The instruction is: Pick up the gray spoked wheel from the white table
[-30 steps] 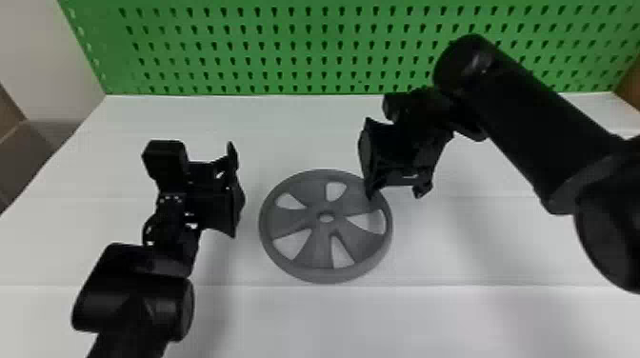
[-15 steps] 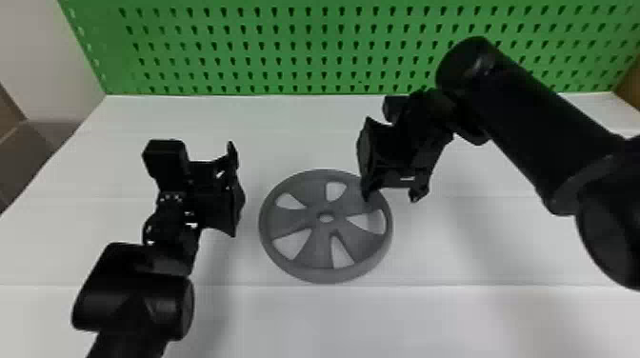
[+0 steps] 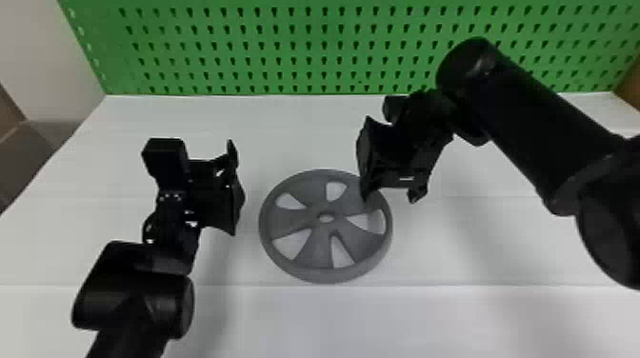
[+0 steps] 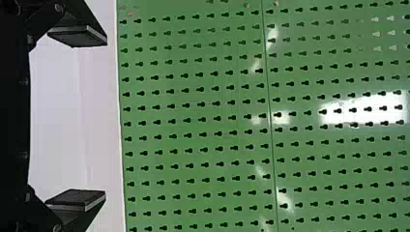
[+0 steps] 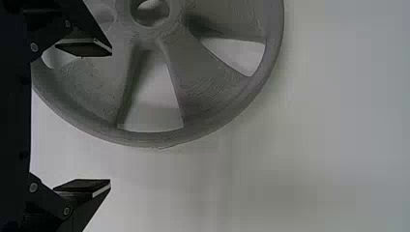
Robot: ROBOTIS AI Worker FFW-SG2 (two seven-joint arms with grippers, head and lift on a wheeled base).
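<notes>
Wheel [image 3: 295, 223] lies flat on the white table [image 3: 309, 321]. My right gripper [image 3: 390, 196] hangs by its far right rim, fingers spread apart and holding nothing; my left gripper [image 3: 234, 188], fingers also apart, is left of it. Behind stands a green pegboard [image 3: 285, 39].

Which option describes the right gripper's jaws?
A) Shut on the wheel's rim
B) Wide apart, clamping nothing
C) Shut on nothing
B: the right gripper's jaws stand well apart in its wrist view, neither pressing on the gray spoked wheel.
</notes>
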